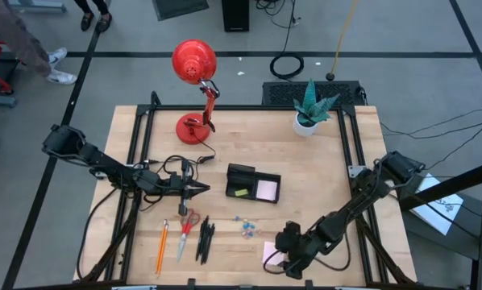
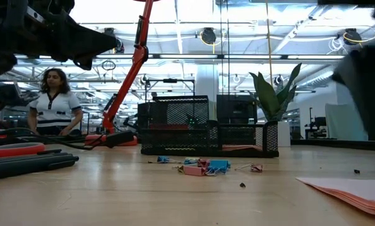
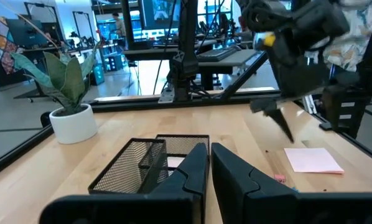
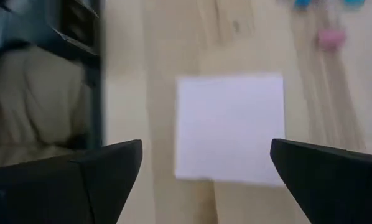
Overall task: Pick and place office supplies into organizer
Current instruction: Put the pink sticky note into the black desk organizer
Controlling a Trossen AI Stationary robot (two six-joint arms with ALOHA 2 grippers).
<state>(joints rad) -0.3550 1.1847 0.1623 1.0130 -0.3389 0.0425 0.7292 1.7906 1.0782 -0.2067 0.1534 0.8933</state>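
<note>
Worktop (image 1: 322, 173): pale wood planks, black frame rails along both sides.
Red desk lamp (image 1: 194, 63): far side, round base left of centre.
Plant (image 1: 312, 103) in a white pot: far right corner.
Organizer (image 1: 253, 183): black mesh tray at mid-worktop, compartments holding a yellow-green piece and a pink pad.
Right gripper (image 1: 283, 264): near edge, jaws spread wide over a loose pale pink sticky-note pad (image 4: 229, 127), not touching it.
Left gripper (image 1: 199, 189): left of the organizer, jaws pressed together, empty.
Red-handled scissors (image 1: 184, 229), orange pencils (image 1: 161, 246), black pens (image 1: 204, 239): side by side, near left.
Clips (image 1: 246, 226): blue and pink, scattered before the organizer.
No legible writing.
</note>
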